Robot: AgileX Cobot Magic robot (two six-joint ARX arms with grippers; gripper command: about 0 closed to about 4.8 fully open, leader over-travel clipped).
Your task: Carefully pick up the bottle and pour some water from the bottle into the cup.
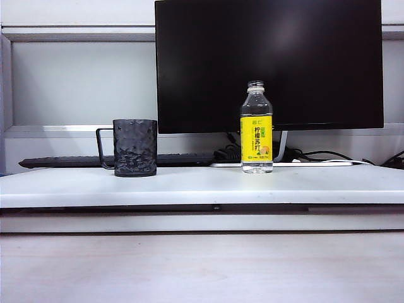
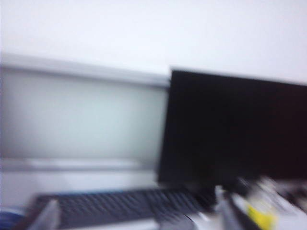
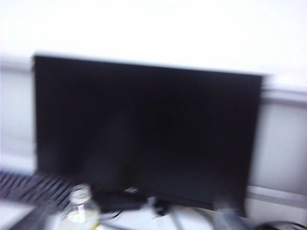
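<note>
Exterior view shows no hand, but your left gripper is open and your right is opening; your uncapped bottle (image 1: 256,129) could topple and spill beside the cup (image 1: 134,148).

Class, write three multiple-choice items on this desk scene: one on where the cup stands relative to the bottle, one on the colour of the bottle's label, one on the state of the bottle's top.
1. In the exterior view, where is the cup relative to the bottle?
A. to its left, apart
B. to its right, touching
C. behind it

2. What colour is the bottle's label?
A. red
B. yellow
C. blue

3. How is the bottle's top?
A. capped
B. covered by a gripper
C. open, no cap

Answers:
A, the cup stands well left of the bottle on the shelf.
B, its band is bright yellow.
C, its neck ends bare.
</note>
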